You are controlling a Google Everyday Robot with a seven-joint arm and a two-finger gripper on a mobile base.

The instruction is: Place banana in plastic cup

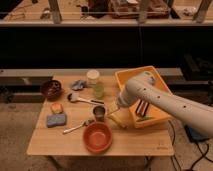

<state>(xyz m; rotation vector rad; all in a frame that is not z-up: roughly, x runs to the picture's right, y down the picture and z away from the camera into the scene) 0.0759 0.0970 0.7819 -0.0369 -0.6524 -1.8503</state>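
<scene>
Gripper (pixel 113 113) poised open beside the metal cup

Its two fingers stand apart with nothing between them, at the end of a smooth white arm (pixel 150 97), just to the right of the short, shiny metal cup (pixel 99 112). The small, slender, pale-yellow toy banana (pixel 119 121), slightly curved, lies flat on the light wooden table (pixel 150 142), just right of that cup and a little forward of it, right under the fingertips. Whether they touch it I cannot tell.

Behind the metal cup the tall translucent plastic cup (pixel 95 85) stands upright, greenish below and whitish toward the rim. In front of the metal cup sits a round, glossy orange bowl (pixel 97 138). A thin metal spoon (pixel 76 126) lies to the cup's front left, and a pale-handled brush with a dark head (pixel 81 99) to its rear left. Farther left are a flat blue sponge (pixel 56 120) and a round dark-brown bowl (pixel 51 89). Right of the metal cup a deep yellow rectangular bin (pixel 156 116) rests on the table, with the arm crossing over it.
</scene>
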